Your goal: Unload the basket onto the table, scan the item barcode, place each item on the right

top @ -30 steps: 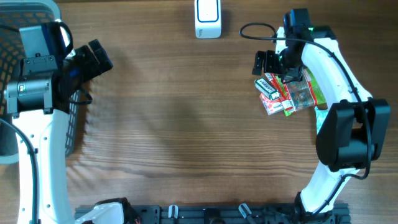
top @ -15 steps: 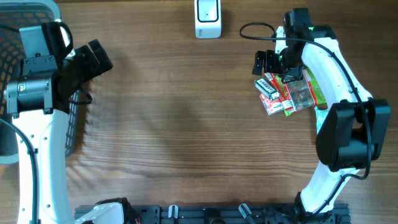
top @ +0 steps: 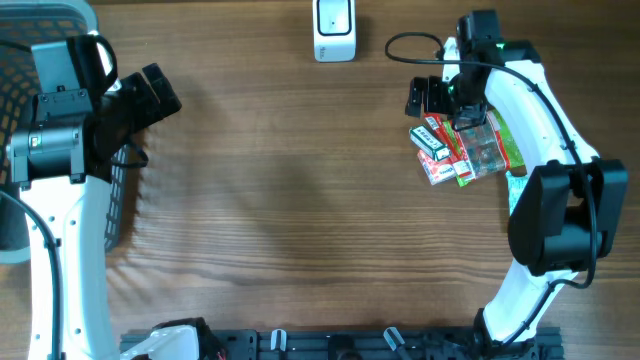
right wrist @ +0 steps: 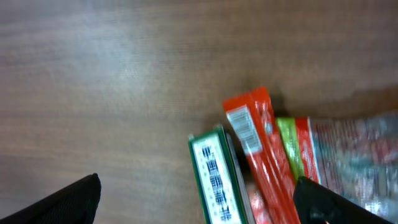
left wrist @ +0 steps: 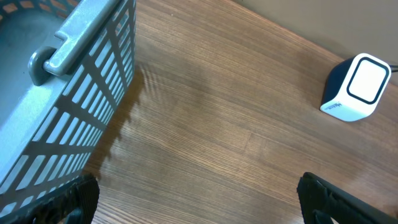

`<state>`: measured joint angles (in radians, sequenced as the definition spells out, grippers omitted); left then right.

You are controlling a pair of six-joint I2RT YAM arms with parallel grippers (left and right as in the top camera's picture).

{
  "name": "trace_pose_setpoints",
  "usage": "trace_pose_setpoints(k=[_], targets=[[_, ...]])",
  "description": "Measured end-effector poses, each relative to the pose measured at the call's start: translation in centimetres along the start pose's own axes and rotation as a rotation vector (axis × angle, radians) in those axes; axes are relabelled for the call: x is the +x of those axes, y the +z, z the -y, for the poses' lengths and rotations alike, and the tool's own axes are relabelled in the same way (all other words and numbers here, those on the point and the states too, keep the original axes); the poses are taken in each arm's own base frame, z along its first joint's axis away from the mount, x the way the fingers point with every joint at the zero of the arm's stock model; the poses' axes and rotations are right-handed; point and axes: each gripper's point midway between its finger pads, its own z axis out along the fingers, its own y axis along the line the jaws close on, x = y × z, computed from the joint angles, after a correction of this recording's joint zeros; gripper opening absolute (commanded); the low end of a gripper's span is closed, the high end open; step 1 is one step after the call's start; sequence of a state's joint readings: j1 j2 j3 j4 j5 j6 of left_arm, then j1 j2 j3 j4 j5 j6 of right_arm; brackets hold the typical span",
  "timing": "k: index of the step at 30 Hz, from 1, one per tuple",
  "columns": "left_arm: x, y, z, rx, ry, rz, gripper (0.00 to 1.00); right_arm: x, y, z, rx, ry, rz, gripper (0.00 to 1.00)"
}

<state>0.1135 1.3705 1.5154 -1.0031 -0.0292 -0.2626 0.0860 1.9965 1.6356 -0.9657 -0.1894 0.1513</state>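
Grey basket point(top: 122, 210) sits upper left, left claw point(top: 165, 90) wide beside it. Right claw point(top: 422, 99), equally wide, hovers by the packets point(top: 460, 152).

1. We find the basket point(top: 122, 205) cut off by the left edge and partly under the left arm point(top: 60, 200).
2. The scanner point(top: 334, 30) runs off the top edge.
3. The right arm point(top: 530, 100) covers part of the packets point(top: 440, 155).
4. In the right wrist view the packets are blurred; we cannot read their print.
5. Of the left claw point(top: 162, 93) and right claw point(top: 424, 98), the wrist views show us only dark fingertips point(left wrist: 339, 199), cut by the bottom edge.
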Motion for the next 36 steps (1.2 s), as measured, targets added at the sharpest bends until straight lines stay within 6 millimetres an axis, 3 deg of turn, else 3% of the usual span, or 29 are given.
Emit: trace_pose_setpoints(k=[7,12,26,29,33,34,36], targets=[[0.0,0.0,0.0,0.000,0.000,0.000,1.00,-4.2,-0.4,-0.7,-0.025,-0.033,0.169,1.00],[0.0,0.0,0.0,0.000,0.000,0.000,1.00,-6.0,-0.8,-1.1,-0.037,-0.047,0.244,1.00],[0.0,0.0,0.0,0.000,0.000,0.000,1.00,-6.4,-0.9,-1.1,-0.039,-0.051,0.261,1.00],[0.0,0.0,0.0,0.000,0.000,0.000,1.00,-6.5,-1.8,-1.3,-0.042,-0.054,0.276,1.00],[0.0,0.0,0.0,0.000,0.000,0.000,1.00,-7.2,-8.1,-2.6,-0.061,-0.079,0.407,1.00],[0.0,0.0,0.0,0.000,0.000,0.000,1.00,-7.3,-10.2,-3.1,-0.067,-0.087,0.452,1.00],[0.0,0.0,0.0,0.000,0.000,0.000,1.00,-7.1,-16.5,-4.2,-0.086,-0.112,0.584,1.00]])
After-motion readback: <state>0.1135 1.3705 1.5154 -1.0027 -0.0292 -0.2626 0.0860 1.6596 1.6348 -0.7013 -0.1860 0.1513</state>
